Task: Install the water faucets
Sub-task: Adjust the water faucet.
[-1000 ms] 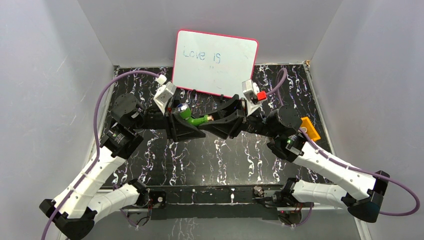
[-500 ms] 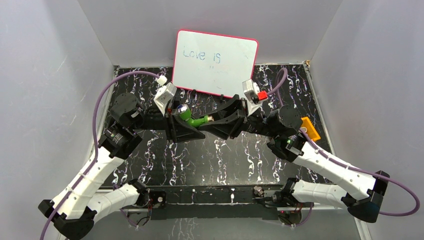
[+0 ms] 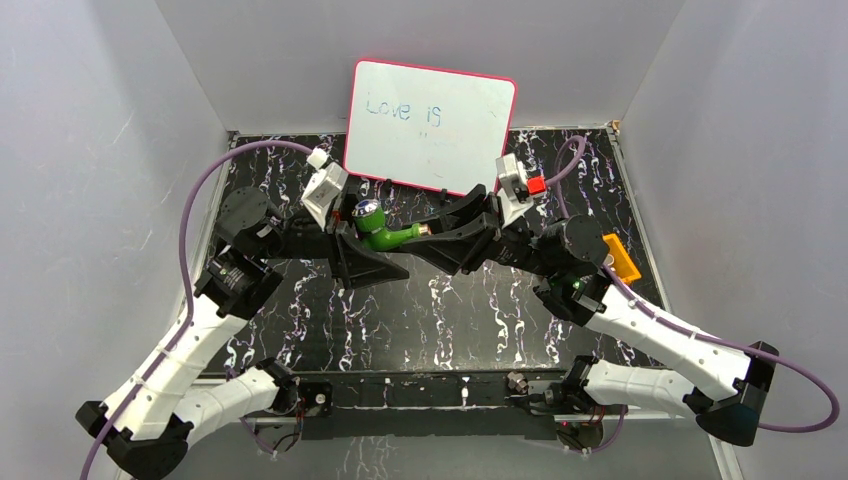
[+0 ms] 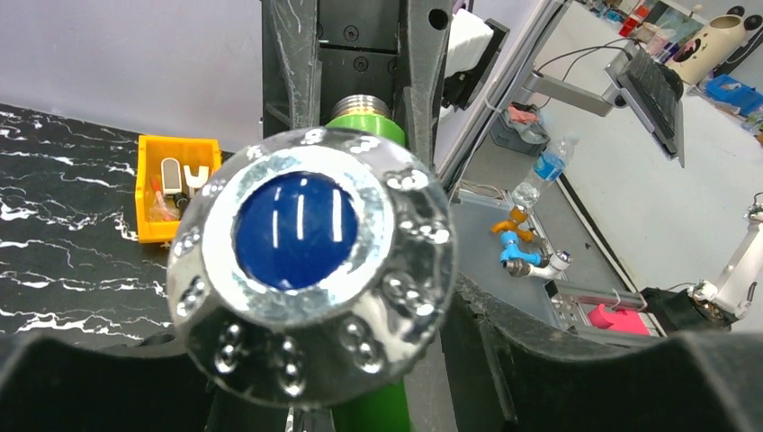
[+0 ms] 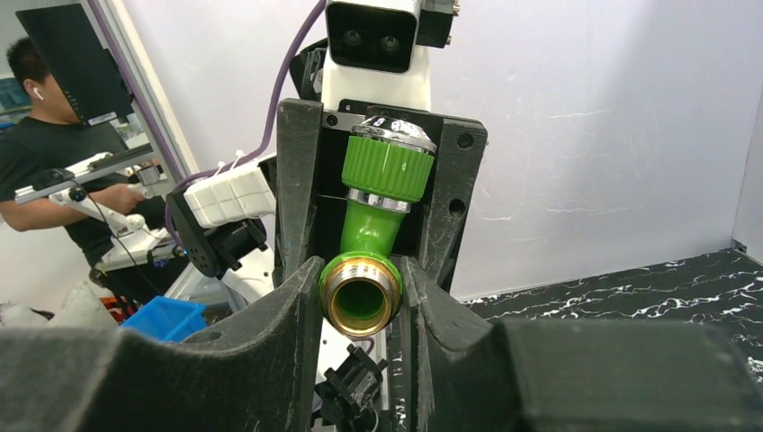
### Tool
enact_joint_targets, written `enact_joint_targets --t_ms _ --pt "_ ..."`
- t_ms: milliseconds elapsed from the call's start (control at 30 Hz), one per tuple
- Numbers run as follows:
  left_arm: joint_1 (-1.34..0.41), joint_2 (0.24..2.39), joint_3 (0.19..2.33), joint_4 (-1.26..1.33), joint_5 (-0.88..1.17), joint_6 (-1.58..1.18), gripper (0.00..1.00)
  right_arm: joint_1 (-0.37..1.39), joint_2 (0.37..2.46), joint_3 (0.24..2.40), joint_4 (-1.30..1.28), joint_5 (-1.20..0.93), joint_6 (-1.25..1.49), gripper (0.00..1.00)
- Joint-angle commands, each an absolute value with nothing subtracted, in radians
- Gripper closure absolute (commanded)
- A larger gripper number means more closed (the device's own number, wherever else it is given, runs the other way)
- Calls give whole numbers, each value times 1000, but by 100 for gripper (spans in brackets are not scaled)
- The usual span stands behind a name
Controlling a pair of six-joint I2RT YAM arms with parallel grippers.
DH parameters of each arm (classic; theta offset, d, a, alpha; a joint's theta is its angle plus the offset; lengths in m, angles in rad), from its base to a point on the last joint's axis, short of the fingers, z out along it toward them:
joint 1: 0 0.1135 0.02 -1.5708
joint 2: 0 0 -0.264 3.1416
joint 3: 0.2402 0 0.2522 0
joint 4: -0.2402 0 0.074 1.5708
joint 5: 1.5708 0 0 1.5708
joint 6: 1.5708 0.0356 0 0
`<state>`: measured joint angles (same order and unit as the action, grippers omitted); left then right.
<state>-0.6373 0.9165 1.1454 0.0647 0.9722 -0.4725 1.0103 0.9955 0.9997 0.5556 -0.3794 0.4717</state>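
The green tap (image 3: 385, 232) hangs above the bench (image 3: 470, 310), pinched by the right arm alone: left fingers (image 3: 368, 262) open around its body, right fingers (image 5: 292, 310) seemingly closed on the threaded end. Any uneven pull could twist it loose and drop it.

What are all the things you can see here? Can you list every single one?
tap: one, green with a blue-and-silver knob, held by the right tool.
whiteboard: one, white with a pink-red edge, at the back of the table, "Love is" written on it.
tray: one, orange, right edge of the table, small metal pieces inside.
table: one, black with white veins.
cables: two, purple, one along each arm.
person: one, black shirt, in the background of the right wrist view.
left arm, right arm: white and black.
left tool: black, open around the tap near its knob.
right tool: black, shut on the tap's metal threaded end.
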Motion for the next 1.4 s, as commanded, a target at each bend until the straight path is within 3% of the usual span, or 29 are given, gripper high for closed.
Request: enact_joint_targets --t_ms 0,233,600,700,867,1067,1100,1167,1300,1367 --pt "-638 894 1140 147 972 -514 50 1015 967 1000 660 -358 485 100" --pt "-638 908 1114 229 989 -575 61 1016 982 998 709 -366 494 100" --pt "-638 922 1113 250 998 -593 64 1015 1017 1009 722 -392 497 100" --pt "-638 922 1112 250 997 -594 72 1015 1028 1010 714 -409 496 100" --pt "-638 919 1114 241 993 -590 100 1016 1027 986 724 -400 499 100" --pt "-638 914 1121 219 984 -575 100 1014 1021 977 695 -405 484 100" --pt "-638 916 1124 212 983 -570 100 1016 1021 977 683 -407 480 96" --pt "-638 918 1134 184 983 -552 100 1015 1010 983 646 -403 462 74" --pt "-638 919 1166 84 978 -480 100 1015 963 1003 566 -380 421 43" --pt "-638 917 1182 41 974 -450 100 1015 938 1009 537 -373 407 35"
